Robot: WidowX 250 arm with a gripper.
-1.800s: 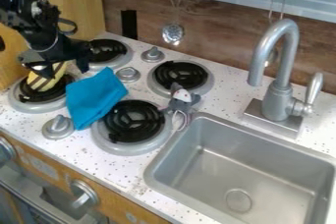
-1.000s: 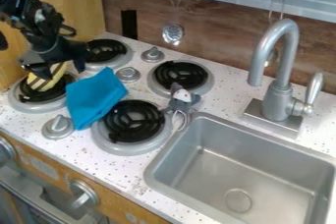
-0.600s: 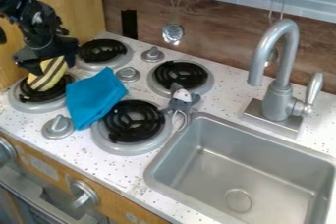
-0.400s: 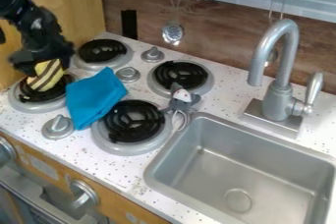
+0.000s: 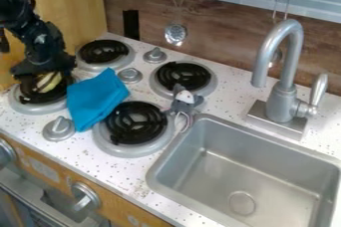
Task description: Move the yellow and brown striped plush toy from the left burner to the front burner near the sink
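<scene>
Gripper (image 5: pixel 44 74) lower over striped yellow thing (image 5: pixel 51 82)

Dropped versus earlier frames, hid more of the thing, which lay on a burner (image 5: pixel 35 107). Clenched or released: couldn't tell. Edges: wooden panel (image 5: pixel 70 9) close by, blue cloth (image 5: pixel 96 96) right beside burner, sink (image 5: pixel 200 191) well apart.

Cloth (image 5: pixel 98 99) left, sink (image 5: pixel 266 171) right, faucet (image 5: pixel 283 102) behind

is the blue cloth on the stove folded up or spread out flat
Can't tell for certain: the blue cloth has creases and angular edges, but its layers can't be made out.
</scene>
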